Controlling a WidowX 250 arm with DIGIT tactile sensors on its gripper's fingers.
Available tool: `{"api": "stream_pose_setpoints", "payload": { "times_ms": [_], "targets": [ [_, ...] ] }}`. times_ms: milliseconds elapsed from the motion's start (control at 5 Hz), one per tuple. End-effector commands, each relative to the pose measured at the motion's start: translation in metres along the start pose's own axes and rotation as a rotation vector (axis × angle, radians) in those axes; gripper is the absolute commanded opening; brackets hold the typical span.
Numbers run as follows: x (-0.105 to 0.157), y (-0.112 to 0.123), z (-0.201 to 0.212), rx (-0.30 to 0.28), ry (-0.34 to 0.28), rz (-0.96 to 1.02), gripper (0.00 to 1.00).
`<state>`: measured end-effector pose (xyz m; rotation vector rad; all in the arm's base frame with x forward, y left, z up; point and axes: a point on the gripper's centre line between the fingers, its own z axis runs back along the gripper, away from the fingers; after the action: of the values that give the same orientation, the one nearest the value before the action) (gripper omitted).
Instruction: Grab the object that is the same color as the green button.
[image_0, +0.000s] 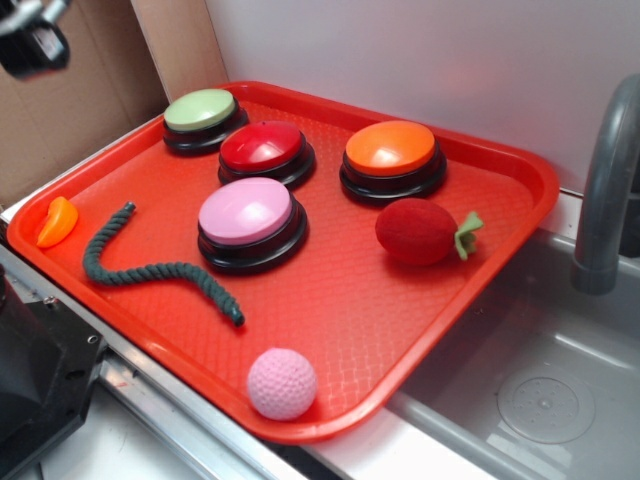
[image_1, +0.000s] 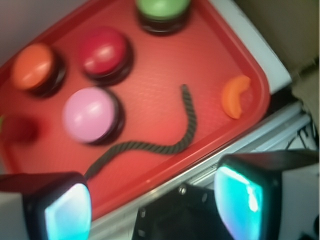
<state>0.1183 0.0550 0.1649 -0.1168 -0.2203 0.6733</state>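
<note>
An orange wedge (image_0: 56, 222) is lying at the left edge of the red tray (image_0: 440, 300); just beside it, the dark green rope (image_0: 150, 268) is curving along the tray floor, its right end reaching toward the pink ball (image_0: 247, 222); the green button (image_0: 201, 116) is sitting at the back, with the red button (image_0: 264, 150) and orange button (image_0: 391, 157) to its right; the hand (image_1: 155, 200) is hovering above the tray's near edge, fingers (image_1: 62, 207) spread wide, holding nothing.
</note>
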Motion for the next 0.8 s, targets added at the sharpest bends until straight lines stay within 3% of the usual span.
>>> {"api": "stream_pose_setpoints", "payload": {
  "times_ms": [0, 200, 600],
  "targets": [
    [0.016, 0.029, -0.038, 0.098, -0.093, 0.269, 1.0],
    [0.019, 0.042, -0.057, 0.139, -0.094, 0.333, 1.0],
    [0.023, 0.05, -0.095, 0.163, -0.087, 0.329, 1.0]
  ]
}}
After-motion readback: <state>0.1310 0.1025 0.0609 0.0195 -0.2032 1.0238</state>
